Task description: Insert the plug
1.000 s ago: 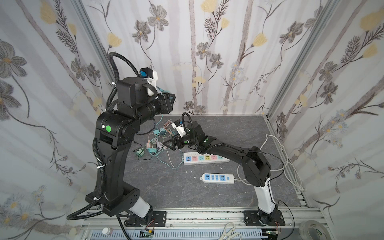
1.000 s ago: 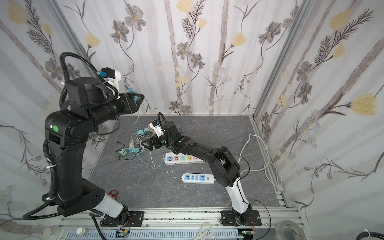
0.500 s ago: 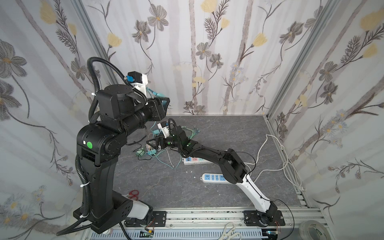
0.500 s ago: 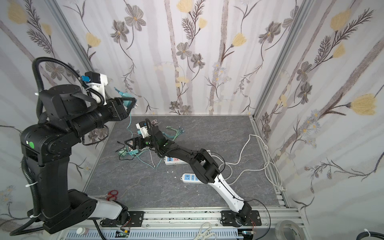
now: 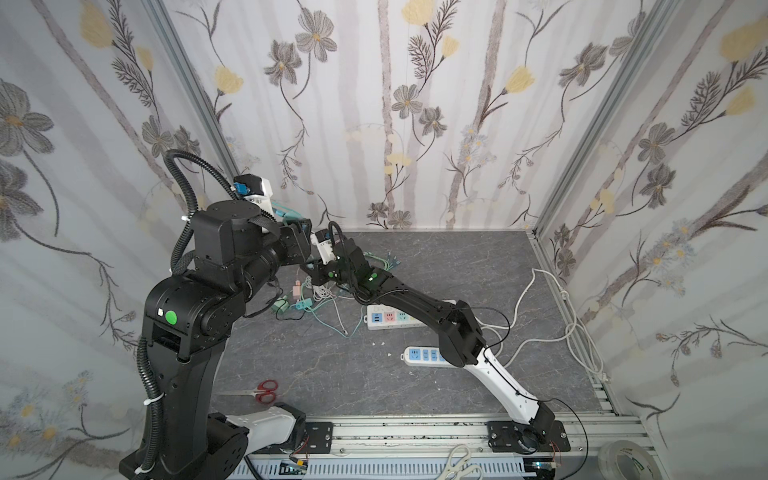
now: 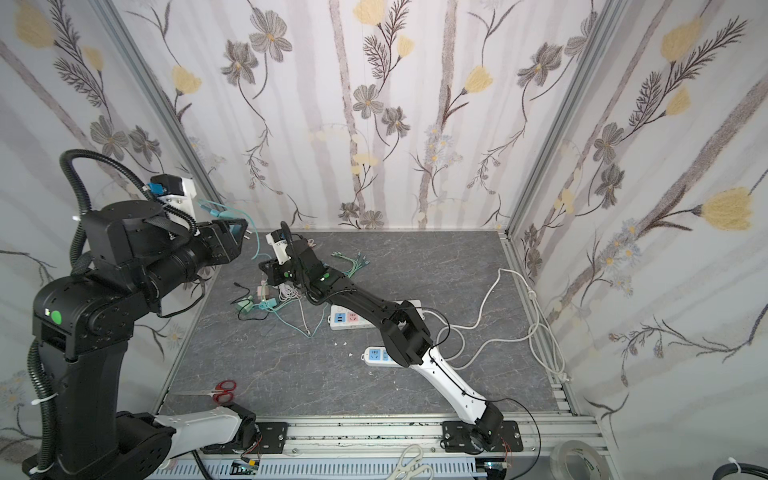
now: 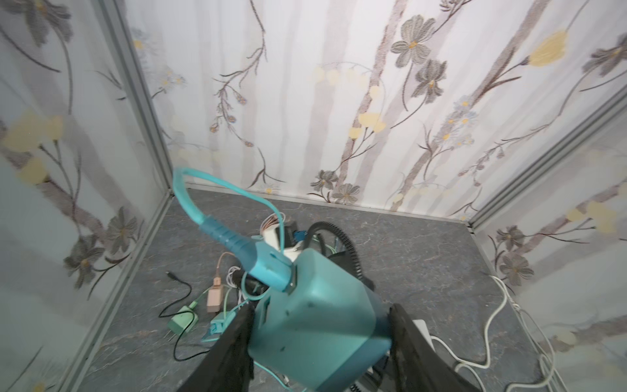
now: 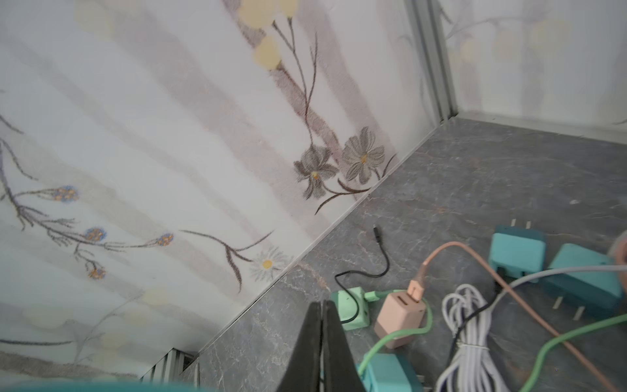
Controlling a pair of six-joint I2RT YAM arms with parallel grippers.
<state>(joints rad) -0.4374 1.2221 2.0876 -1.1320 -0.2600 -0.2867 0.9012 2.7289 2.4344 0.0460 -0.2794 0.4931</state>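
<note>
The plug is a teal charger block (image 7: 315, 325) with a teal cable (image 7: 234, 242) in its top. My left gripper (image 7: 319, 342) is shut on it, one black finger on each side. In both top views that gripper (image 5: 302, 233) (image 6: 236, 232) hangs high above the back left of the floor. The plug's metal prongs (image 6: 246, 237) stick out sideways. A white power strip with coloured sockets (image 5: 390, 318) (image 6: 345, 319) lies mid-floor, partly under the right arm. My right gripper (image 8: 321, 317) (image 5: 314, 275) is low over the charger pile, fingers pressed together with nothing between them.
A tangle of loose chargers and cables (image 5: 301, 297) (image 8: 403, 315) lies at the back left. A second strip with blue sockets (image 5: 424, 356) sits nearer the front. White cord (image 5: 579, 332) loops along the right wall. Red scissors (image 5: 266, 391) lie front left.
The right gripper reached left to the charger pile, and its jaws have shut. The left arm swung left and nearer, still gripping the teal plug, which hangs a little lower.
</note>
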